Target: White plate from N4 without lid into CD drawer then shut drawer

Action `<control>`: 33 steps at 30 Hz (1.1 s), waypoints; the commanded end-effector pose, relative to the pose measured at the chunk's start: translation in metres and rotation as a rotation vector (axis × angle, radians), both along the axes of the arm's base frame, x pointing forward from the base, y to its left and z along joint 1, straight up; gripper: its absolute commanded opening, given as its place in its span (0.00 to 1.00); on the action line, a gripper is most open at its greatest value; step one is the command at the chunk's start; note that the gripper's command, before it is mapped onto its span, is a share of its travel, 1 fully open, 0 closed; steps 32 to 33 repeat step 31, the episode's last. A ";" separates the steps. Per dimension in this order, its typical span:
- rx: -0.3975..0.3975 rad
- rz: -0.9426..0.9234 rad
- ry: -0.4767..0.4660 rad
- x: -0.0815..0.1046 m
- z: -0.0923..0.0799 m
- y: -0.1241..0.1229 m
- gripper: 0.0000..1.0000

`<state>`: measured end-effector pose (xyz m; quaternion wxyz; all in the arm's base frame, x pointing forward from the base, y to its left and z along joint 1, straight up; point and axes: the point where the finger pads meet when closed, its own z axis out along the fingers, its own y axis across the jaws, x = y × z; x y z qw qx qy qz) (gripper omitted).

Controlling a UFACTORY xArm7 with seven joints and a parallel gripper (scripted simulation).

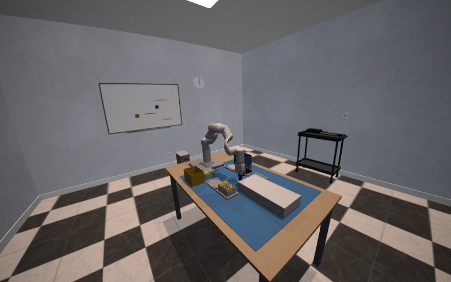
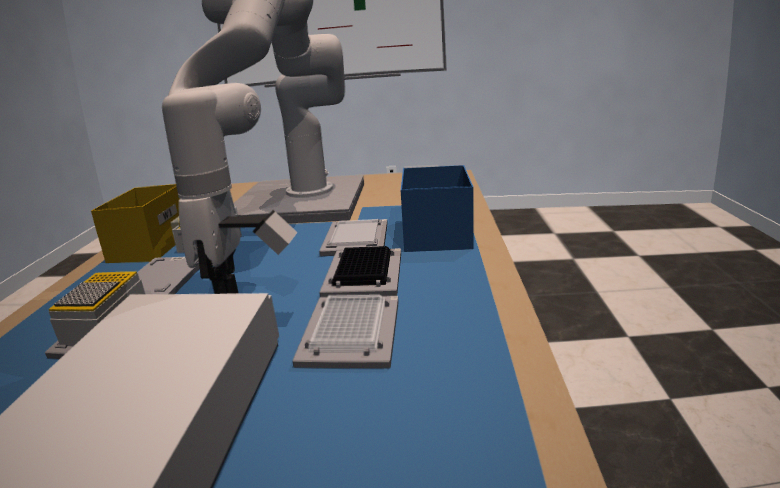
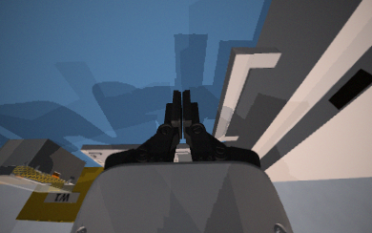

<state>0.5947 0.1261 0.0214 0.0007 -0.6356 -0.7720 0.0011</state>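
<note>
In its nest, white plate lidless.

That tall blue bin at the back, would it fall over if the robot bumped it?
The blue bin probably slides rather than tips if bumped low down: it looks about as wide as it is tall, with a flat bottom on the blue mat. It is open on top, so it is likely light. A knock near its rim might rock it.
</note>
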 end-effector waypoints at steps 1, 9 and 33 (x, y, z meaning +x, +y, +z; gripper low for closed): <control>0.001 0.000 -0.007 -0.003 0.003 -0.001 0.00; 0.001 0.000 -0.007 -0.017 0.003 -0.003 0.00; 0.001 0.000 -0.006 -0.030 0.003 -0.006 0.00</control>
